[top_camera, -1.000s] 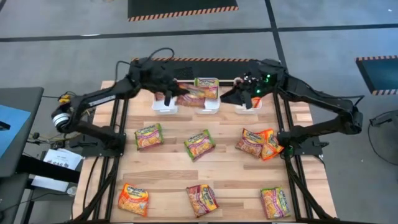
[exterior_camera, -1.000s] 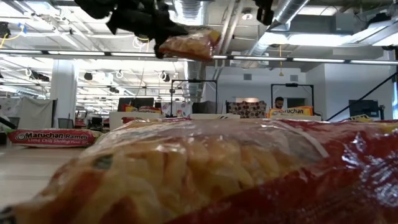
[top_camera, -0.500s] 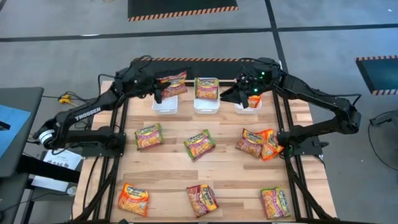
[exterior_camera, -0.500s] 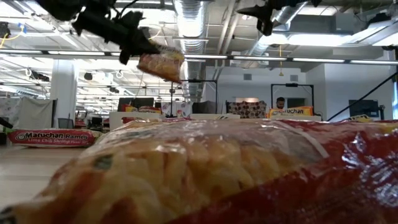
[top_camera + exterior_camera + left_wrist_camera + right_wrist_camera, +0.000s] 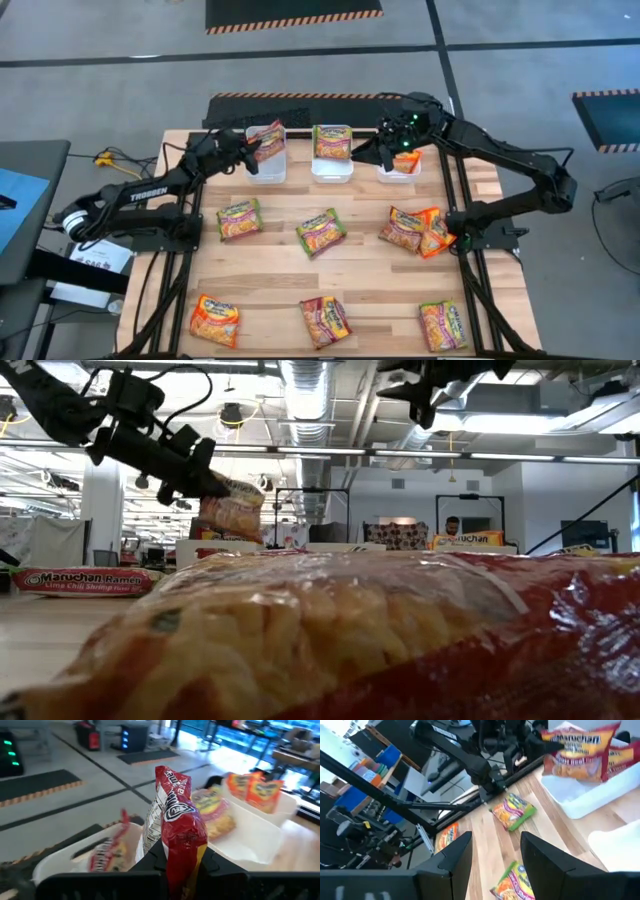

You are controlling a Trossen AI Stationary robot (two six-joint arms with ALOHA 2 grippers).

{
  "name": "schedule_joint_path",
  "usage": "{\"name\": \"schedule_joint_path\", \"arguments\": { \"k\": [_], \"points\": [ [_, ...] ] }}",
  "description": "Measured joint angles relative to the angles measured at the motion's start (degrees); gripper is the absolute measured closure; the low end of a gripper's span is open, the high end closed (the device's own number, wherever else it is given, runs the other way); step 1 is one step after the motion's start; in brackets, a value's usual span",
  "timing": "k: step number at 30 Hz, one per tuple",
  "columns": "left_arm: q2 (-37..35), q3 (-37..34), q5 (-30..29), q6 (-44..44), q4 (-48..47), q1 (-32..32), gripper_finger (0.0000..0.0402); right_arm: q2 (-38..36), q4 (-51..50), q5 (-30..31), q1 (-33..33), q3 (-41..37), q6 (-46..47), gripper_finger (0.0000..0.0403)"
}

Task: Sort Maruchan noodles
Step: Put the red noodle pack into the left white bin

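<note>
My left gripper (image 5: 252, 148) is shut on a red-edged Maruchan noodles packet (image 5: 268, 138), held on edge just above the left white bin (image 5: 266, 168). In the left wrist view that packet (image 5: 177, 827) stands upright between the jaws, over the bin (image 5: 60, 862), which holds another packet (image 5: 106, 851). The middle bin (image 5: 332, 165) holds a packet (image 5: 332, 142). The right bin (image 5: 398, 172) holds an orange packet (image 5: 407, 160). My right gripper (image 5: 373, 152) hangs open and empty between the middle and right bins; its fingers (image 5: 455, 855) stand apart.
Several loose packets lie on the wooden table (image 5: 370, 280): green-edged ones (image 5: 240, 218) (image 5: 320, 232), a maroon and orange pair (image 5: 418, 230), and three along the front (image 5: 215, 320) (image 5: 325, 320) (image 5: 443, 325). One packet (image 5: 350, 640) fills the low view's foreground.
My left gripper has carried the red-edged packet leftward from beside the middle bin to the left bin and lowered it. The right gripper has barely moved.
</note>
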Motion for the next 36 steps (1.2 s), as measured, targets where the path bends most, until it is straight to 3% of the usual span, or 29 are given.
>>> {"name": "schedule_joint_path", "arguments": {
  "k": [5, 9, 14, 21, 28, 36],
  "points": [
    [0.03, -0.92, -0.98, 0.4, 0.95, 3.17, 0.039, 0.96, -0.22, 0.06, 0.09, -0.09, 0.04, 0.0211],
    [1.58, -1.3, 2.16, 0.33, 0.44, 5.5, 0.039, 1.21, 0.44, 0.1, 0.87, 0.0, 0.04, 0.0211],
    [6.46, -1.3, 5.01, 0.29, 4.88, 6.95, 0.039, 1.27, 0.4, 0.1, 0.99, -0.02, 0.04, 0.0211],
    [14.52, 0.24, 4.42, 0.26, 10.19, 6.97, 0.0385, 1.77, 0.39, 0.1, 1.01, -0.04, 0.08, 0.0211],
    [20.95, 3.35, 3.39, -1.77, 10.06, 6.95, 0.0376, 1.79, 0.22, 0.1, 1.42, -0.04, 0.73, 0.0211],
    [22.93, 7.08, 4.42, -2.05, 5.67, 7.31, 0.0352, 1.79, 0.22, -0.07, 1.69, -0.04, 1.54, 0.0211]
  ]
}}
